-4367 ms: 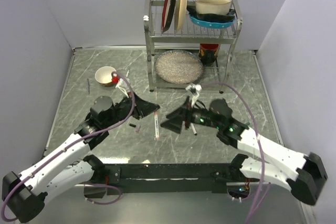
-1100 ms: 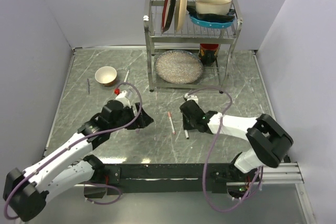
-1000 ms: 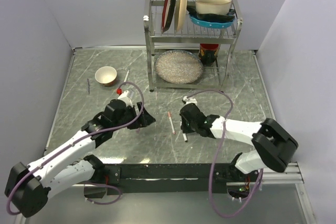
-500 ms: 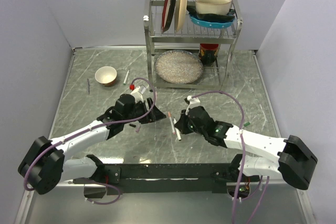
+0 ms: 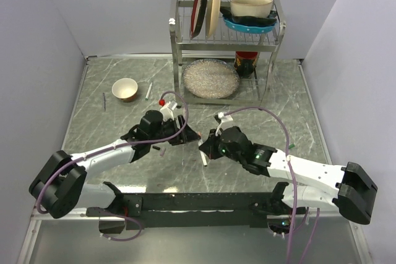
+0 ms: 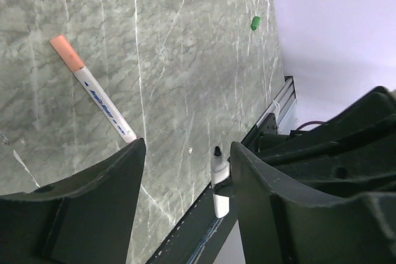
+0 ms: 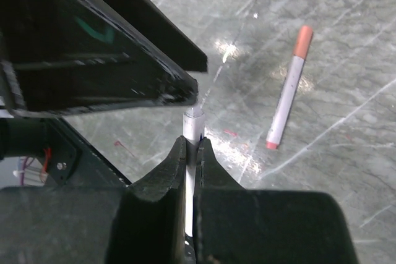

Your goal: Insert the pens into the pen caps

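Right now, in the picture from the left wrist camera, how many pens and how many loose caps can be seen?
Pens: 2, the lying pen and the held pen
Loose caps: 1, the green cap
Total: 3

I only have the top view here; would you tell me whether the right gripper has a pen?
Observer: Yes, the right gripper is shut on a pen, with its tip sticking out past the fingers.
Operator: Thank you. Does the left one hold a cap?
Observer: No, the left gripper is open and holds no cap.
Operator: Where is a cap, then?
Observer: A green cap lies loose on the table, away from both grippers.
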Controlling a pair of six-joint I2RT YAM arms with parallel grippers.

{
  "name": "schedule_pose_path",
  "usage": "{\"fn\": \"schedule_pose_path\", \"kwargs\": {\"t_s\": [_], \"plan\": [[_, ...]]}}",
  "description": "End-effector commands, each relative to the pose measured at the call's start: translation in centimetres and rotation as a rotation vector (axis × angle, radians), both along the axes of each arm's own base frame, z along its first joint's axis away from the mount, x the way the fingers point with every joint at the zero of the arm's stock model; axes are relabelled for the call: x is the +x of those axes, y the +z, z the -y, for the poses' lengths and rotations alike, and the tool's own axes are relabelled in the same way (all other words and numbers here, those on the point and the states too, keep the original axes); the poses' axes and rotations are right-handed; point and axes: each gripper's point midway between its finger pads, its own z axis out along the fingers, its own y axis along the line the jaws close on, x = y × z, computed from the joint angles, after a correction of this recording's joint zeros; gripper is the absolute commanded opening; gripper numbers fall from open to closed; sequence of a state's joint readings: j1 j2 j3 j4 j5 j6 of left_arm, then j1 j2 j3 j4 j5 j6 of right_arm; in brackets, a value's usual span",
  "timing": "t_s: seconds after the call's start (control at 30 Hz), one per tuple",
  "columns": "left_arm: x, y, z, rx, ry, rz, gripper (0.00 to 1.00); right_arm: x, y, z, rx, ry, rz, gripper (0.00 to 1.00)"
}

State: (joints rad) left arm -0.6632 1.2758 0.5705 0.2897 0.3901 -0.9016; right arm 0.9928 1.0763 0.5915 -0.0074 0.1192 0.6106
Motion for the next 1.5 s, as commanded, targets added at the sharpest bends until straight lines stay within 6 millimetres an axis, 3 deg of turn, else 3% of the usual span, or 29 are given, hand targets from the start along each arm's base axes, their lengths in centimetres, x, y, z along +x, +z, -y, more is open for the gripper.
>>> {"fn": "schedule_pose_path", "kwargs": {"t_s": [0.0, 0.13, 0.23, 0.4, 0.53, 0.67, 0.93, 0.97, 1.03, 1.23, 1.47], "plan": [[0.2, 0.8, 0.8, -0.023, -0.011, 0.007, 0.58, 1.0, 3.3, -1.2, 0.064, -0.027, 0.052, 0.0], [-0.2, 0.7, 1.0, -0.048, -0.028, -0.009, 0.5, 1.2, 3.6, -1.4, 0.065, -0.03, 0.058, 0.0], [-0.7, 1.3, 1.4, -0.089, -0.051, -0.026, 0.35, 1.3, 4.0, -1.7, 0.07, -0.027, 0.06, 0.0], [-2.1, 2.4, 1.9, -0.18, -0.102, -0.069, 0.01, 1.3, 3.6, -2.0, 0.064, -0.027, 0.047, 0.0], [-2.5, 3.2, 1.9, -0.21, -0.111, -0.07, 0.01, 1.3, 3.5, -1.9, 0.07, -0.036, 0.04, 0.06], [-2.4, 3.2, 1.5, -0.162, -0.098, -0.057, 0.01, 0.8, 3.5, -1.6, 0.083, -0.026, 0.032, 0.27], [-2.6, 4.9, 1.3, -0.176, -0.11, -0.014, 0.01, -1.4, 2.9, -1.3, 0.109, 0.049, -0.013, 0.54], [-2.7, 5.1, 1.3, -0.18, -0.115, -0.01, 0.01, -1.9, 2.0, -0.9, 0.099, 0.058, -0.028, 0.57], [-2.9, 5.5, 1.1, -0.186, -0.114, -0.005, 0.01, -2.4, 2.6, -1.1, 0.147, 0.085, -0.024, 0.61], [-3.3, 6.7, 0.8, -0.206, -0.111, 0.022, 0.01, -3.7, 1.9, -0.9, 0.187, 0.123, -0.039, 0.63], [-3.5, 7.6, 0.6, -0.222, -0.114, 0.04, 0.01, -5.6, 3.2, -2.5, 0.296, 0.253, -0.048, 0.48]]}}
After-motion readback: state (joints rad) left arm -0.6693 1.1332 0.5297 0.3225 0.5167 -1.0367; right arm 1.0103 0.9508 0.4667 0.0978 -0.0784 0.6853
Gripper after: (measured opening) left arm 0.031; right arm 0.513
